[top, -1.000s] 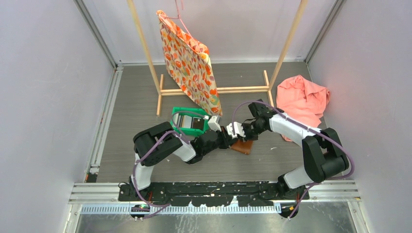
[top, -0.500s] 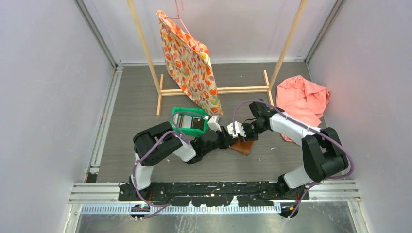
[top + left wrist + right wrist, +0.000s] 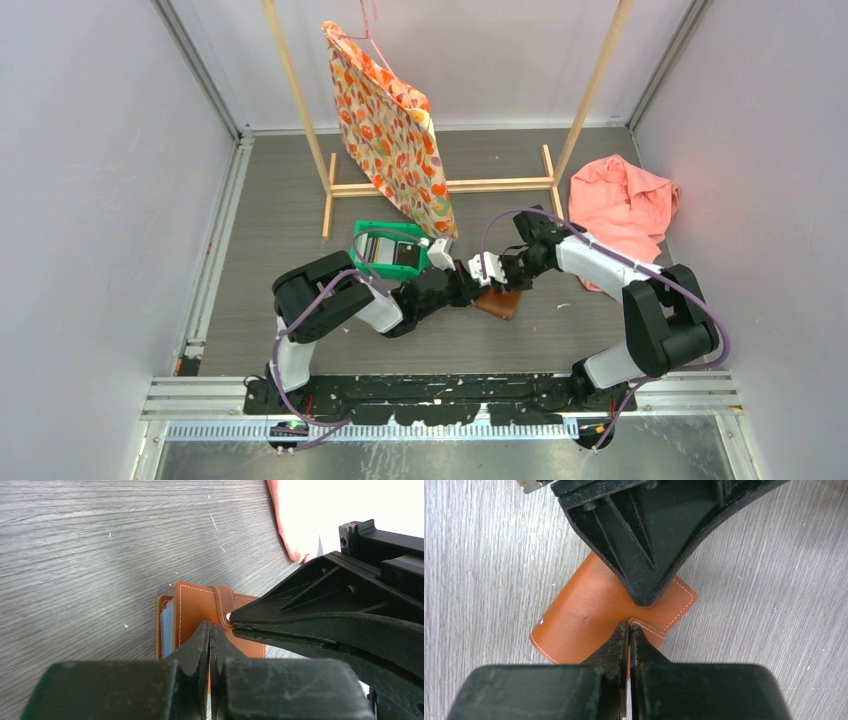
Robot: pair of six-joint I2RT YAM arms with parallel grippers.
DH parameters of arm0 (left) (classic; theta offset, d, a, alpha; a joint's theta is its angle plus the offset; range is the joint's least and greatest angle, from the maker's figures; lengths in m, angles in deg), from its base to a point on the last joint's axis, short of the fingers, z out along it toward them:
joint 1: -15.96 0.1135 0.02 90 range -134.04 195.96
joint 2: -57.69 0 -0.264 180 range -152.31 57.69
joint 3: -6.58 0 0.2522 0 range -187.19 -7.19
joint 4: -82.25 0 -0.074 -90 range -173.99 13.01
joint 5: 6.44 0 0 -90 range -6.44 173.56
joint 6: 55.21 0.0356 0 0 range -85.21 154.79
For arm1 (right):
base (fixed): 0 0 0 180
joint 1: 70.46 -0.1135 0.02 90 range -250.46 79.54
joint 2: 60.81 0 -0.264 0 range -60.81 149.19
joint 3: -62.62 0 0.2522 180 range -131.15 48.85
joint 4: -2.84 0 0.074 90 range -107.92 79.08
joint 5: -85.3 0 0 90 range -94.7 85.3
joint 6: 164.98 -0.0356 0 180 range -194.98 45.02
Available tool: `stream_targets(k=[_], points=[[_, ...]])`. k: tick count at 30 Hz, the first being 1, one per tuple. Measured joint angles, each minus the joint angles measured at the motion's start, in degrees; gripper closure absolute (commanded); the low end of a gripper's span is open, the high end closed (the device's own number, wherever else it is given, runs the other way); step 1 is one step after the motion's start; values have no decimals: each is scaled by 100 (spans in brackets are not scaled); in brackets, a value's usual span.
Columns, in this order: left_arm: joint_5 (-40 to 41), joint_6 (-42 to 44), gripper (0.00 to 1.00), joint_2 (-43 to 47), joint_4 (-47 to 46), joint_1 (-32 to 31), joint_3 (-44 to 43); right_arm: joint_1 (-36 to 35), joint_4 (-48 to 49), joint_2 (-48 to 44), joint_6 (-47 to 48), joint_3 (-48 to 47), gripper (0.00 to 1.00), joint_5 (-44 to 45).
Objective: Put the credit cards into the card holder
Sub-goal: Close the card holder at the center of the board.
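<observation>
Both closed and holding thin leather, the left gripper and right gripper meet tip to tip on the folded brown leather card holder mid-table; the left pinches its cover, the right pinches the snap strap. A light blue card edge shows inside

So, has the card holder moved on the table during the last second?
No. In the top view the card holder lies where it was, equally far below the wooden rack's base bar.
</observation>
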Motion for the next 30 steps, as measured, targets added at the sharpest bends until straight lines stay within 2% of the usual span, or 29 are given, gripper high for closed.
stream_targets(k=[15,30], points=[[11,7,100,94,127,2,37,-208,256,-251,79,256,99,223],[35,17,100,190,216,17,101,-358,-61,-13,118,9,98,254]])
